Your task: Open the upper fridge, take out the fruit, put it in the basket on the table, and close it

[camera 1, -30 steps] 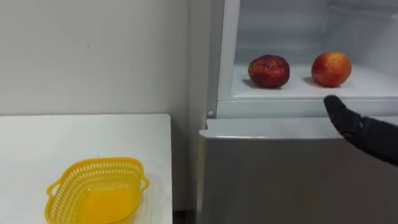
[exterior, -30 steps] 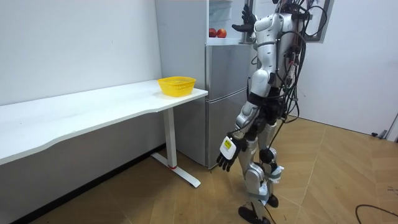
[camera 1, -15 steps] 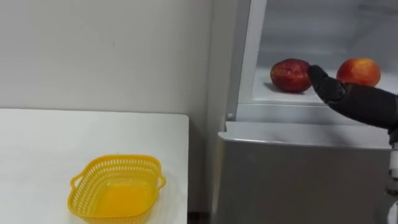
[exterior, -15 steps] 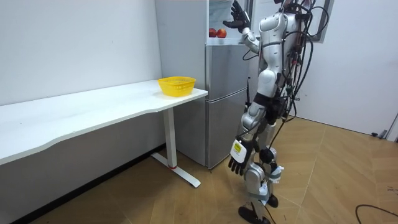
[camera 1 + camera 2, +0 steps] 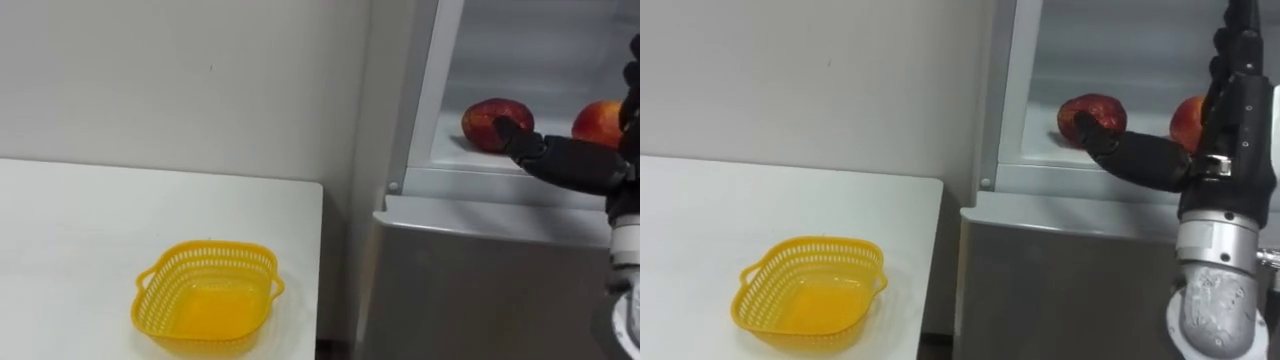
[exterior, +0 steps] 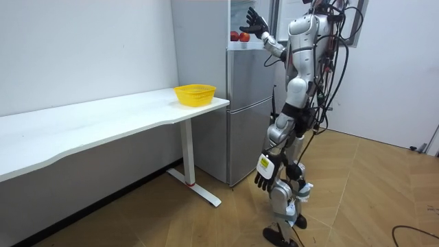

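Just left of the fridge [image 5: 480,280]: white table [image 5: 60,230], carrying one yellow mesh basket [image 5: 207,298] near the corner closest to the fridge. Inside the fridge's open upper compartment: white shelf [image 5: 447,145], bearing a dark red fruit [image 5: 485,118] toward the fridge's left wall and an orange-red fruit [image 5: 597,120] further right, apart from it.

Two round fruits side by side, not touching, on the white shelf [image 5: 448,150] of the open upper fridge [image 5: 432,90]. Darker red fruit [image 5: 482,115] at left. Orange-red fruit [image 5: 595,120] at right, partly hidden.
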### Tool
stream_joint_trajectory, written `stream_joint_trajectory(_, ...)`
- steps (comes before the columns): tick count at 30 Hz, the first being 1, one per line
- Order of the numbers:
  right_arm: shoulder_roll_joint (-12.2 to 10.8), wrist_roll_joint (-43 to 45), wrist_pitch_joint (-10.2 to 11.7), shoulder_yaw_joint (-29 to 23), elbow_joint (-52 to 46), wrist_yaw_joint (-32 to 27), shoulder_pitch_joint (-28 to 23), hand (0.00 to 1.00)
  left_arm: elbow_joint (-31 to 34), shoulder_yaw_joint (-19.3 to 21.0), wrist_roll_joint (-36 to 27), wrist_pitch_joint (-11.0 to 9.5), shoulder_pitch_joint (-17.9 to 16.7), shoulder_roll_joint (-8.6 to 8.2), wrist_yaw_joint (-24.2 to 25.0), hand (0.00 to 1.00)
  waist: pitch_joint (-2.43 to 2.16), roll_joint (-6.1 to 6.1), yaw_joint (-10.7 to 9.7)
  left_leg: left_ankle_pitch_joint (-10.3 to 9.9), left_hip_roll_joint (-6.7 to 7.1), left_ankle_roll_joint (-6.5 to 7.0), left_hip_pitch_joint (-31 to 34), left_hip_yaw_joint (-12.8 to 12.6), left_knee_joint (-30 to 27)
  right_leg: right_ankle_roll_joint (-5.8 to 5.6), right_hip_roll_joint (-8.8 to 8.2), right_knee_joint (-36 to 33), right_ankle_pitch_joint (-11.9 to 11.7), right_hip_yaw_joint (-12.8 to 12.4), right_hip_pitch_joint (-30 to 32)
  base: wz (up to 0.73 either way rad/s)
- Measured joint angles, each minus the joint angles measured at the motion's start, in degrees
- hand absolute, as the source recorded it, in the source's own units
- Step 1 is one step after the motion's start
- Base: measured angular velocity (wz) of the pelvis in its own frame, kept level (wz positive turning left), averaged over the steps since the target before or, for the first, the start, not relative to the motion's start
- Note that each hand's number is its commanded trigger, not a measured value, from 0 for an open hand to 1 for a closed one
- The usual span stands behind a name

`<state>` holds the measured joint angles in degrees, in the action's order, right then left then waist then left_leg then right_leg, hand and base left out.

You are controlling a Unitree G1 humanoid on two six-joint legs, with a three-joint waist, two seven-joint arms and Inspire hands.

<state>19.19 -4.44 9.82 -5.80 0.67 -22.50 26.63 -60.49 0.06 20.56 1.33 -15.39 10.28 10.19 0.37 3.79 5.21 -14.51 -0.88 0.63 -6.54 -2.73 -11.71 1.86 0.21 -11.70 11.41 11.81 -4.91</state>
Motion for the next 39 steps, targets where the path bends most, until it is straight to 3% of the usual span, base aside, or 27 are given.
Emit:
stream_joint_trajectory(6,1.52,0.54,-1.1,0.08,3.18,1.61,3.03,0.0,1.04,0.87,-0.02,0.08,-0.53,0.16,1.53,0.0,-0.21,0.48,0.02,0.01,-0.02,-0.02,-0.02,0.55,0.04,0.0,-0.02,0.06,0.0,1.03,-0.13,0.05)
stream_joint_trajectory(9,1.57,0.55,-2.41,0.1,3.74,2.18,3.25,0.0,1.37,0.83,-0.01,0.09,-0.69,0.29,1.63,0.0,-0.08,1.01,0.11,0.02,-0.02,-0.03,-0.02,0.73,0.04,0.0,-0.02,0.11,0.0,1.19,-0.07,0.02)
stream_joint_trajectory(14,1.7,0.91,-2.41,0.16,5.31,3.2,4.06,0.0,2.13,0.73,0.26,0.23,-0.93,0.65,1.83,0.0,-0.04,1.37,-0.03,0.02,0.06,-0.03,0.06,0.73,0.01,0.0,-0.07,0.19,0.0,1.24,-0.03,0.0)
stream_joint_trajectory(19,1.93,1.72,-3.42,0.16,8.75,5.24,6.1,0.0,2.79,0.69,0.43,1.01,-0.8,1.32,1.88,0.0,-0.01,1.14,-0.08,0.02,0.07,-0.02,0.29,0.64,-0.09,-0.01,-0.07,0.14,0.0,1.13,-0.04,0.0)
stream_joint_trajectory(25,2.27,2.24,-4.55,0.22,10.79,7.82,7.1,0.0,4.3,0.7,0.45,1.65,-1.12,1.38,1.78,0.0,-0.21,0.06,-0.11,0.02,0.12,-0.02,0.36,0.76,-0.09,0.0,-0.11,0.14,0.0,1.17,-0.03,0.0)
stream_joint_trajectory(32,4.71,2.75,-5.92,2.43,12.37,10.08,7.1,0.0,4.45,0.69,0.4,2.49,-1.08,1.4,1.65,0.0,-0.22,-0.02,-0.19,0.03,0.1,-0.03,0.43,0.99,-0.05,-0.01,-0.11,0.13,0.0,1.29,-0.02,0.0)
stream_joint_trajectory(39,7.02,2.26,-6.23,3.52,14.73,12.58,7.11,0.0,4.95,0.71,0.4,2.57,-1.07,1.88,1.71,0.0,0.1,1.3,0.04,0.04,0.04,-0.04,0.42,1.0,-0.07,0.0,-0.08,0.13,0.0,1.35,0.01,0.0)
